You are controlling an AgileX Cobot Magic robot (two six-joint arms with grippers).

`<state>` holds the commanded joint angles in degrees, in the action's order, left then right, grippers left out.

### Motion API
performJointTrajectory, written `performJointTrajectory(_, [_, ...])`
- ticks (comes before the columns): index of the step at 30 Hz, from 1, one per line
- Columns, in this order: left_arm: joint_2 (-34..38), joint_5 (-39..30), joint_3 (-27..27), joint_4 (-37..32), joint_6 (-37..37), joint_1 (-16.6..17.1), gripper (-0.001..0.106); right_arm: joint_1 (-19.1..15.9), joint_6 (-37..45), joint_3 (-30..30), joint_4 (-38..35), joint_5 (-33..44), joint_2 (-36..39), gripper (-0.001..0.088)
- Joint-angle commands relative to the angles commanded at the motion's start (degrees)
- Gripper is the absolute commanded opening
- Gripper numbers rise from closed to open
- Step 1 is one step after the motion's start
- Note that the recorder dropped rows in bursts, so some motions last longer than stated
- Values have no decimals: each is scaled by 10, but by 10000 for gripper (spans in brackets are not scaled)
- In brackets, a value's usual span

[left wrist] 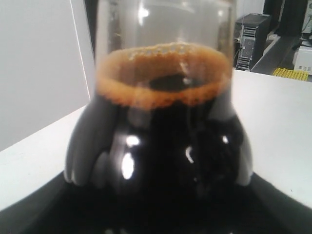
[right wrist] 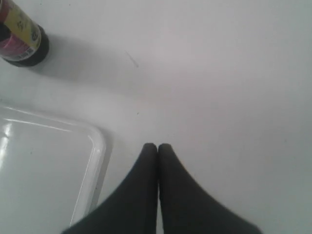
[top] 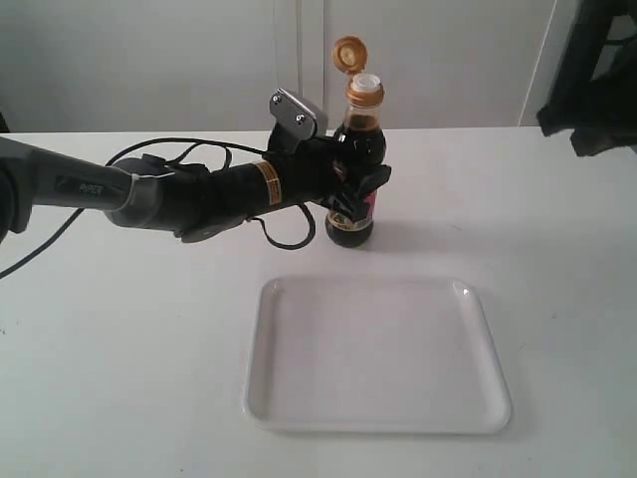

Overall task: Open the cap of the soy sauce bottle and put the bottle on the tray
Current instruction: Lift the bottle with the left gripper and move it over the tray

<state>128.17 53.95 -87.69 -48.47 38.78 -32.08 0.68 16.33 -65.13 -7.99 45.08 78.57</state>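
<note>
R gripper (right wrist: 157, 147) closed over table (right wrist: 219, 73) (tray (right wrist: 95, 146), bottle (right wrist: 22, 41) nearby).

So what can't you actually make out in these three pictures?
Exterior view: the left gripper hides most of the label on the soy sauce bottle; the right arm is cut off at the edge.
Left wrist view: the bottle fills the frame, close and blurred; its label is out of view.
Right wrist view: the frame's edge cuts off the bottle's top and most of the tray.

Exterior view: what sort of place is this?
Probably a lab or office workroom: bare white table, plain white wall behind it, and a computer tower beyond the table in the left wrist view.
</note>
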Motion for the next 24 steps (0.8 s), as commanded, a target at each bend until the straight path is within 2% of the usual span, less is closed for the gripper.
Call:
performJointTrajectory(5, [-25, 11, 0, -5, 4, 0, 0, 0, 0, 120, 0, -49, -113, 0])
performJointTrajectory(9, [-56, 19, 3, -27, 24, 0, 0, 0, 0, 212, -1, -172, -144, 0])
performJointTrajectory(12, [-77, 23, 21, -27, 25, 0, 0, 0, 4, 233, -25, -213, -137, 0])
performJointTrajectory(16, [-112, 70, 61, -21, 46, 0, 0, 0, 4, 233, -28, -221, -132, 0])
performJointTrajectory(24, [-193, 78, 158, -26, 65, -2, 0, 0, 4, 234, -27, -233, -125, 0])
